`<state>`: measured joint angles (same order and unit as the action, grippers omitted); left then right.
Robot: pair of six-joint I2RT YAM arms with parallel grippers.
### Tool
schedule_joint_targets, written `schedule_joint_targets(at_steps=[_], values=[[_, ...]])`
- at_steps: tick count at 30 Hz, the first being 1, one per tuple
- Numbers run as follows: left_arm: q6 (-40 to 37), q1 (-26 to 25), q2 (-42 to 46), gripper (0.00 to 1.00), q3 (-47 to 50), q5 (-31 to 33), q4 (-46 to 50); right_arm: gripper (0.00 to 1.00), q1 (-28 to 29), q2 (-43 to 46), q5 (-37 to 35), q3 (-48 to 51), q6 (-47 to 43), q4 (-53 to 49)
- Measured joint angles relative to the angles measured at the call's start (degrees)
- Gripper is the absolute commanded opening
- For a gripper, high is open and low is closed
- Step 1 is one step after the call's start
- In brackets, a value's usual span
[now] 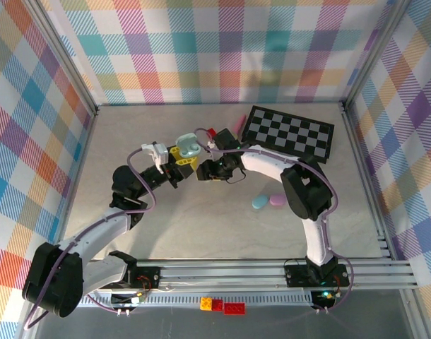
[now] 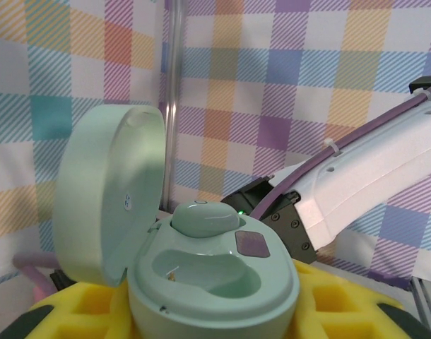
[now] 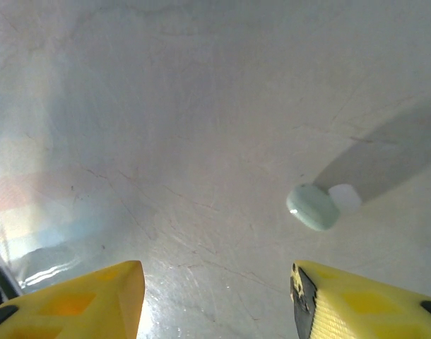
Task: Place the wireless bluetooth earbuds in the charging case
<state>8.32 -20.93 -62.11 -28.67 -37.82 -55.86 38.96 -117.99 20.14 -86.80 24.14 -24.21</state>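
A black-and-white checkerboard (image 1: 290, 133) lies flat at the far right of the table (image 1: 131, 233); a closed blue oval case (image 1: 259, 203) and a closed pink oval case (image 1: 276, 200) sit touching each other near the right arm's elbow; red and yellow toy bricks (image 1: 222, 305) rest on the rail at the near edge. The two arms meet at mid-table, and in the left wrist view the right arm's white forearm (image 2: 371, 176) crosses close behind the charging case (image 2: 215, 296).

The left gripper (image 1: 184, 157) clamps the pale mint charging case between yellow fingers; its round lid (image 2: 109, 205) stands open to the left; one mint seated earbud (image 2: 205, 217) sits in the far well, and the near well is hollow. The right gripper (image 3: 215, 296) hangs over the table with its jaws apart and nothing between them; a mint loose earbud (image 3: 313, 207) lies on the table just beyond its right finger.

The table is pale grey and faintly veined; pastel plaid walls (image 1: 201, 49) enclose it on three sides.
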Motion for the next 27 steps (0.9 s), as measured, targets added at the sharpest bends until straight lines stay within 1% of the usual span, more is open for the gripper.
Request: schedule_joint_targets(at_steps=[4,10,13,17,21,27], values=[[1.09,0.98,1.49,0.34,0.79,0.46,-0.22,0.58,-0.39,-2.05,-1.6,-4.0,-1.92,-2.08],[1.55,1.25,3.48,0.34,1.27,0.61,-0.15,0.59,-1.14,-9.94,-1.7,-12.13,-4.02,-4.04],[1.57,1.25,4.11,0.34,1.66,0.63,-0.15,0.59,-1.2,-13.03,-1.6,-14.08,-4.98,-5.2],[1.55,1.25,4.28,0.34,2.21,0.9,0.22,0.59,-1.79,-13.09,-0.37,-14.01,-5.4,-5.22],[1.49,1.38,4.28,0.33,2.23,1.53,0.72,0.58,-1.88,-11.74,0.07,-11.54,-5.38,-3.39],[1.44,3.26,4.26,0.33,2.27,2.69,1.62,0.58,-1.79,-9.64,0.59,-8.24,-5.33,-2.97]])
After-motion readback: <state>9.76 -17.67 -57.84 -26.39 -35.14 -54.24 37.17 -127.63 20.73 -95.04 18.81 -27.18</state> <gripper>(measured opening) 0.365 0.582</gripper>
